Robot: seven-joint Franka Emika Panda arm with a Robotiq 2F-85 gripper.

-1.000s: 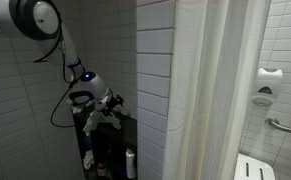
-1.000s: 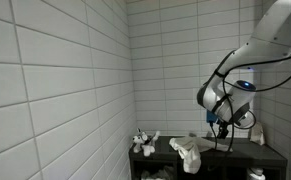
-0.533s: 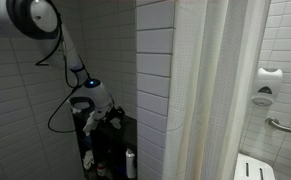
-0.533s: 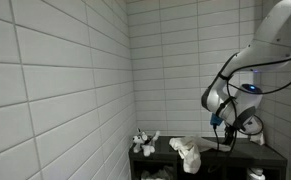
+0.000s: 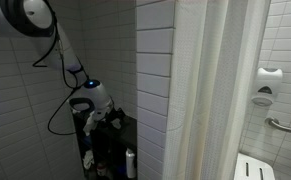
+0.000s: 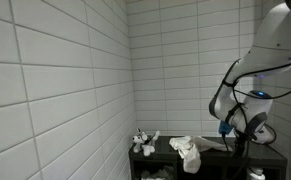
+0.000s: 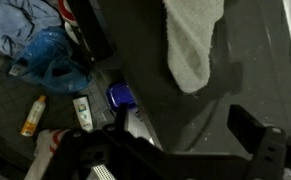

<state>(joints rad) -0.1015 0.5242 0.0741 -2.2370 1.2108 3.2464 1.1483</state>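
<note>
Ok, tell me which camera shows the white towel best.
The wrist view: the white towel sits large at its upper middle, edges plain against the dark shelf. In an exterior view it is a small pale heap. In the exterior view with the shower curtain, it is partly hidden by the gripper.

Towel [image 7: 193, 45] white – shelf top [image 7: 250, 75] black; bag [image 7: 47, 55] blue, bottle [image 7: 31, 115] orange, wall tiles [image 6: 65, 90] white.

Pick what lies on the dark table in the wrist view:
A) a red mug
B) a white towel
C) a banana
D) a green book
B: a white towel lies spread on the dark table; no mug, book or banana shows there.
</note>
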